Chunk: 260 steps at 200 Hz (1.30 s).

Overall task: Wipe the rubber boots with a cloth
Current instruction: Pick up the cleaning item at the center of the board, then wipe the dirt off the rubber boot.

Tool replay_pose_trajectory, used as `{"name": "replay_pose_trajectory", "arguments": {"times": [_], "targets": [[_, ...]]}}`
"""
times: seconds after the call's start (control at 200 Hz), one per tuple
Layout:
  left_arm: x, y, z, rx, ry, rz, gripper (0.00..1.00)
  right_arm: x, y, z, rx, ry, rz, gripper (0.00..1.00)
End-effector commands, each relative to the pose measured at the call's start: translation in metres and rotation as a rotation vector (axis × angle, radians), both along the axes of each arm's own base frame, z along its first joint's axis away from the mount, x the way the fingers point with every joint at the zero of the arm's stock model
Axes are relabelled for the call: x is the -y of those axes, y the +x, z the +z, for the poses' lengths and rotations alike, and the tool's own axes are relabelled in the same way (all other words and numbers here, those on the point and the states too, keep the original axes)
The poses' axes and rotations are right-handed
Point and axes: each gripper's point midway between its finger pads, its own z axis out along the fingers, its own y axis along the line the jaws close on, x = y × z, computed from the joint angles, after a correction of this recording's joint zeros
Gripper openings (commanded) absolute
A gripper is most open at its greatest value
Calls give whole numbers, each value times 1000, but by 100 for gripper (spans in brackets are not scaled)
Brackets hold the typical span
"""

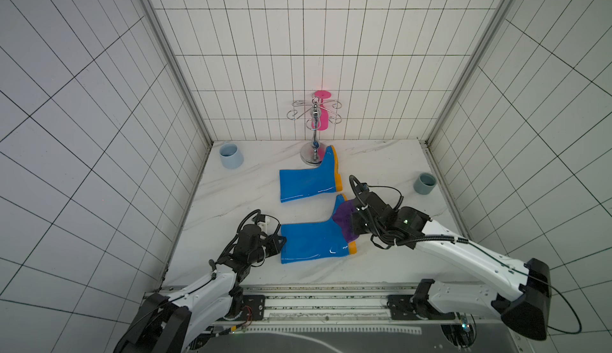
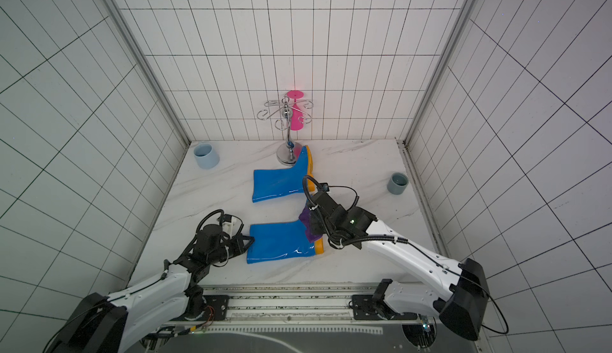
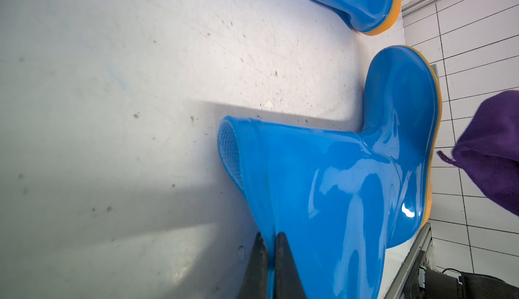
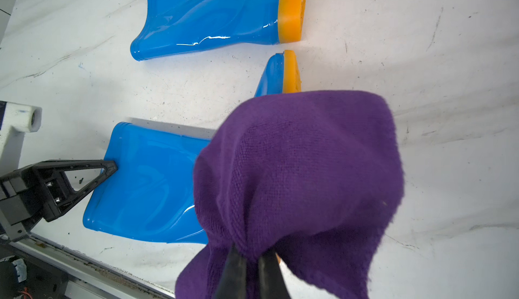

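Two glossy blue rubber boots with orange soles lie on their sides on the marble table, shafts pointing left. My left gripper (image 1: 282, 240) (image 3: 270, 237) is shut on the shaft rim of the near boot (image 1: 311, 243) (image 2: 278, 243) (image 3: 337, 177) (image 4: 146, 188). My right gripper (image 4: 251, 251) is shut on the dark-purple cloth (image 1: 346, 222) (image 2: 308, 225) (image 4: 303, 165), which hangs just off that boot's sole and hides part of it. The far boot (image 1: 308, 182) (image 2: 281, 182) (image 4: 213, 11) lies untouched behind.
A chrome hook stand (image 1: 314, 136) with a pink item (image 1: 320, 121) hanging on it stands at the back, its base next to the far boot's toe. A light-blue mug (image 1: 230, 156) sits back left, a grey cup (image 1: 425, 184) right. Tiled walls enclose three sides.
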Motion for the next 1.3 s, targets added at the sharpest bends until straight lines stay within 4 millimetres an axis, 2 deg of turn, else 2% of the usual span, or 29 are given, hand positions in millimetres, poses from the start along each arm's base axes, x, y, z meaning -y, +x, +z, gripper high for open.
{"name": "replay_pose_trajectory", "arguments": {"times": [0.0,0.18,0.62,0.855,1.054,1.294], "targets": [[-1,-8,-10,-39,18,-13,0,-4,-3,7,-6,15,-8,0],[-1,-8,-11,-42,21,-10,0,4,-15,-43,-91,-58,10,0],[-3,-8,-10,-35,25,-4,0,-25,-6,-105,-202,-180,149,0],[-3,-8,-11,-32,26,-3,0,-40,-8,-125,-241,-168,194,0],[-5,-8,-12,-32,32,4,0,-73,-5,-136,-245,-97,248,0],[-7,-8,-16,-46,46,18,0,-139,0,-133,-212,44,332,0]]}}
